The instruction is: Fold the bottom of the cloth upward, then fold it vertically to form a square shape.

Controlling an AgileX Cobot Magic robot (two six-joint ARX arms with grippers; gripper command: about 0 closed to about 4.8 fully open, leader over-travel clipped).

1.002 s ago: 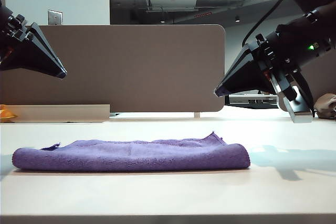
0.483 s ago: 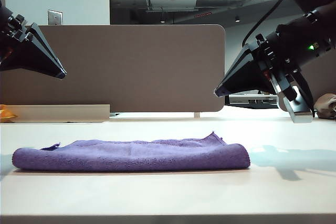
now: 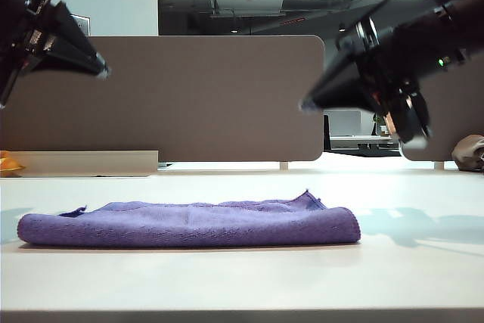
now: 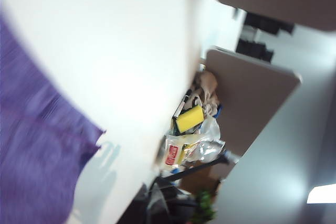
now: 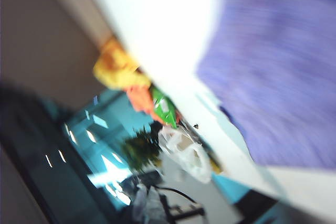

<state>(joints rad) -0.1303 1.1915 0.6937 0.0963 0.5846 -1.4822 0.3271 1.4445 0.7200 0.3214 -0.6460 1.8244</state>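
Note:
The purple cloth (image 3: 189,223) lies folded into a long flat band on the white table (image 3: 242,277), its folded edge toward the camera. My left gripper (image 3: 102,72) hangs high above the cloth's left end, its fingers tapering to a shut point with nothing in them. My right gripper (image 3: 304,105) hovers above the cloth's right end, also shut and empty. Both wrist views are blurred by motion. The left wrist view catches one corner of the cloth (image 4: 31,145) and the right wrist view a broad part of the cloth (image 5: 278,66). Neither shows its own fingers.
A beige partition panel (image 3: 189,96) stands behind the table. An orange object (image 3: 9,164) sits at the far left edge and a grey bundle (image 3: 470,153) at the far right. Beyond the table edge the left wrist view shows a yellow item (image 4: 190,118) among bags.
Both grippers have tilted upward and rolled at the wrist, and the left tip now sits higher. The cloth has not moved.

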